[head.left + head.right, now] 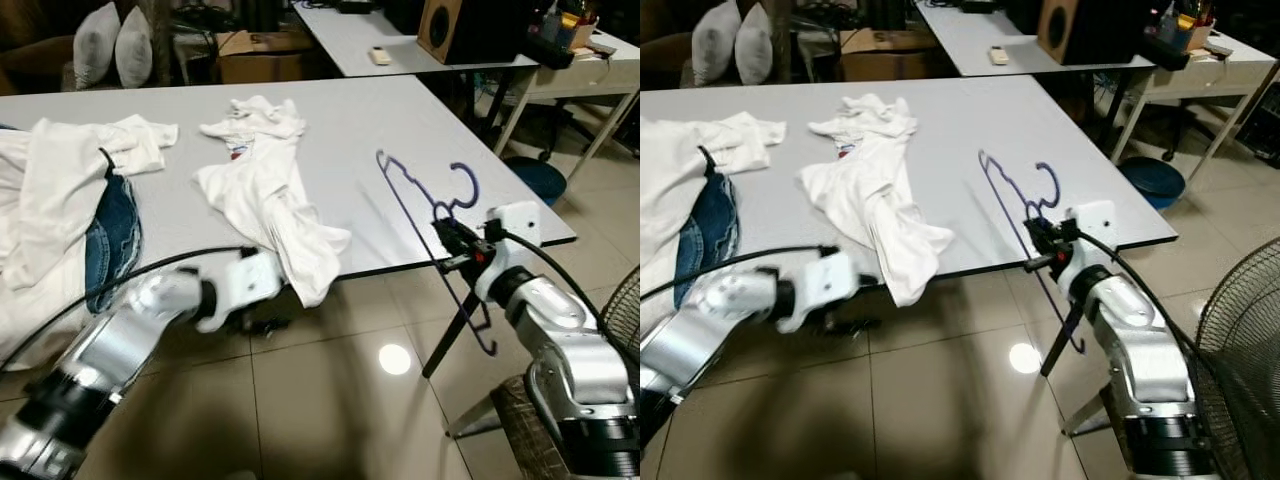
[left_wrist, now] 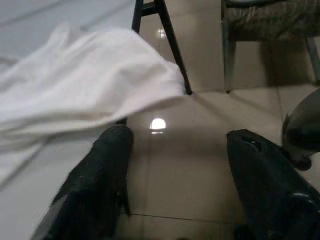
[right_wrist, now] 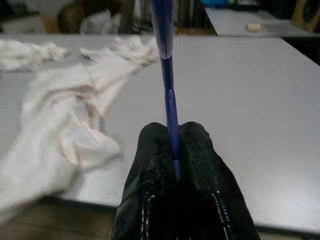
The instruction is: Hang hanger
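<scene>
A blue hanger (image 1: 400,190) stands tilted over the front right corner of the grey table (image 1: 350,130), its hook up and its lower end hanging past the edge. My right gripper (image 1: 452,243) is shut on one of its thin bars; the right wrist view shows the bar (image 3: 163,30) clamped between the black fingers (image 3: 200,145). My left gripper (image 2: 180,135) is open, low in front of the table edge above the tiled floor. Just beside it droops the hem of a white shirt (image 1: 265,190).
More white clothes (image 1: 60,190) and blue jeans (image 1: 110,240) lie at the table's left. A fan (image 1: 622,310) stands at the right, near a blue bin (image 1: 535,175). Behind are a second table (image 1: 370,35), a speaker (image 1: 440,25) and pillows (image 1: 115,45).
</scene>
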You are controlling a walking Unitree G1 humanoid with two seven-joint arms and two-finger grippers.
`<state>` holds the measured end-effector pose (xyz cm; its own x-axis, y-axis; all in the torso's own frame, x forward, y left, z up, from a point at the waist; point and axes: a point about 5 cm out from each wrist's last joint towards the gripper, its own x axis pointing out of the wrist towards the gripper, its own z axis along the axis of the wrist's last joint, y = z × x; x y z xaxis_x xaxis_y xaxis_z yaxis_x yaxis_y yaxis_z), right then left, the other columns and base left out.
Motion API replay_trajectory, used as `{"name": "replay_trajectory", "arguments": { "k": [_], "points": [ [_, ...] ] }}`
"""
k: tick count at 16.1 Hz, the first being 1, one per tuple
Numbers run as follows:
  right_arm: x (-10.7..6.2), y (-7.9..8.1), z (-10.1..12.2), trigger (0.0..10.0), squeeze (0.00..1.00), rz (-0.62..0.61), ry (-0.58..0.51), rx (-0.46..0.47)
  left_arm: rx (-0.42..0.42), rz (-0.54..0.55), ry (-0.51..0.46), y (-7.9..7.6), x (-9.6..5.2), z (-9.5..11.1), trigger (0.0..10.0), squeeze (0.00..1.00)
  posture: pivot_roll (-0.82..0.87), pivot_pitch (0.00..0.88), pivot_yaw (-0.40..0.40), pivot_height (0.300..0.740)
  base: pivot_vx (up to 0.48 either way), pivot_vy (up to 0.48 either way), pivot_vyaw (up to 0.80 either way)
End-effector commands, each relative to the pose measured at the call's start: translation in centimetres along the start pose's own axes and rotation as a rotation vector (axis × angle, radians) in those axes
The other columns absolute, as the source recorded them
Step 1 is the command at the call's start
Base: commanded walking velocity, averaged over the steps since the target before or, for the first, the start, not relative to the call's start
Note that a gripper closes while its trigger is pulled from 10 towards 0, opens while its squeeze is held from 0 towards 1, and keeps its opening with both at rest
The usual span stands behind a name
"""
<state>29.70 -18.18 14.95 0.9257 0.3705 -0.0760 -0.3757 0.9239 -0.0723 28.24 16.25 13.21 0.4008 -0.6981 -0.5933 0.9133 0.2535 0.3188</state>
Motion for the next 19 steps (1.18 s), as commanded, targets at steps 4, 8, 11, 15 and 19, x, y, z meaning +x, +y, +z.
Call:
{"name": "replay_trajectory", "arguments": {
  "k": [4,8,11,15,19],
  "points": [
    [-0.7,1.1,1.9,10.0,0.00,-0.017,-0.108,0.033,-0.408,0.315,-0.438,1.7,-1.3,0.2,10.0,1.00,-0.02,0.000,0.011,0.740,0.000,0.000,0.00],
    [-1.6,1.7,1.1,10.0,0.00,-0.095,-0.076,0.046,-0.568,0.733,-0.502,2.4,-2.4,-0.4,10.0,1.00,0.01,0.000,-0.006,0.740,0.000,0.000,0.00],
    [-0.3,2.8,0.8,10.0,0.00,-0.130,-0.081,0.072,-0.582,0.818,-0.466,0.2,-1.9,0.5,10.0,1.00,0.07,0.000,-0.036,0.740,0.000,0.198,0.00],
    [0.3,3.2,0.9,10.0,0.00,-0.219,-0.067,0.034,-0.621,0.869,-0.423,-0.2,-1.1,0.4,10.0,1.00,0.04,0.000,-0.041,0.740,0.000,0.331,0.00],
    [-0.5,3.5,-0.1,10.0,0.00,-0.157,-0.011,-0.043,-0.643,0.931,-0.334,0.1,-1.5,-1.6,10.0,1.00,0.01,0.000,-0.052,0.740,0.000,0.311,0.00]
  ]
}}
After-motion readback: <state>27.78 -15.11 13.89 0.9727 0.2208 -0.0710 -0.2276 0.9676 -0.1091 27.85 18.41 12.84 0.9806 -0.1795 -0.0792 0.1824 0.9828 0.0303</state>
